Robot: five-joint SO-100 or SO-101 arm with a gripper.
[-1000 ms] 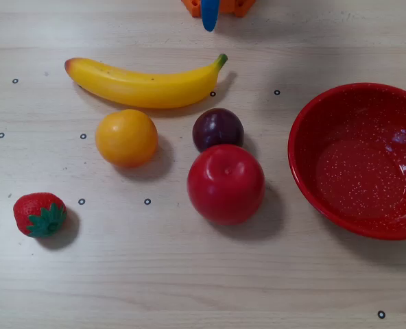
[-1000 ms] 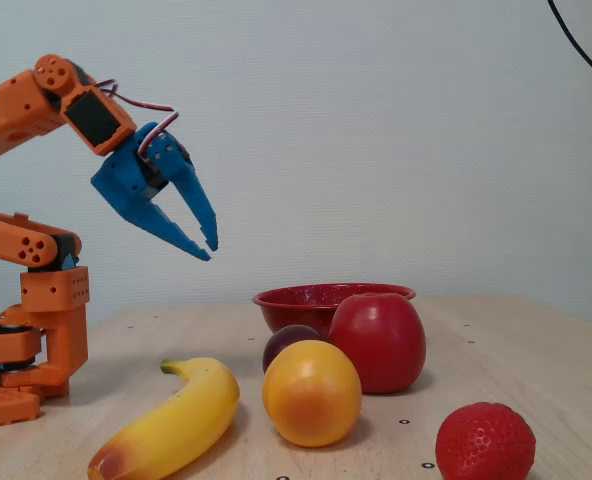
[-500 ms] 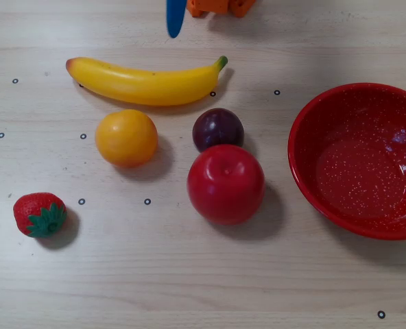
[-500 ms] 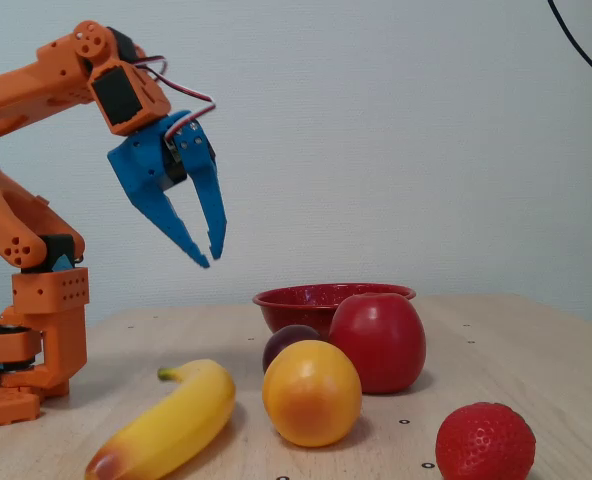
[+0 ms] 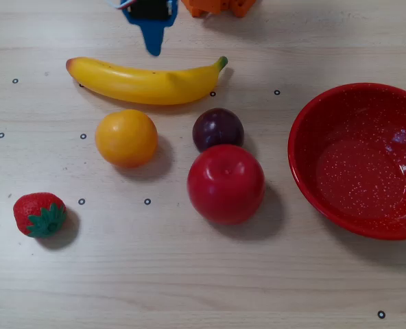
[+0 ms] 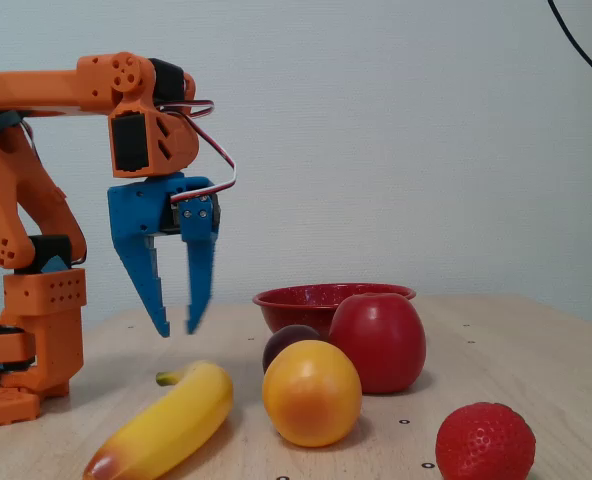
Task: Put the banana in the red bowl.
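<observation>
Worktop (image 5: 189,288): pale wood grain with small ringed dots; it carries everything listed here.

Red bowl (image 5: 367,161): speckled, empty, at the right edge of the overhead view, well apart from my claw.

Banana (image 5: 145,82): lies flat on the worktop near the top of the overhead view, green stem towards the bowl, reddish end away from it. Nothing touches it. In the fixed view it lies below my claw and a little nearer the camera.

Red apple (image 5: 225,184): between banana and bowl, beside a dark plum (image 5: 217,129).

Orange fruit (image 5: 126,138): just below the banana in the overhead view.

Strawberry (image 5: 40,214): lower left, apart from the rest.

My claw (image 6: 176,328): blue, tips pointing down, parted and empty, hanging above the worktop.

Step in hand, as I judge it: the approach; no grasp made yet. Next I should descend over the banana's middle, straddle its width and close, then lift clear of the apple and plum on the way to the bowl.
</observation>
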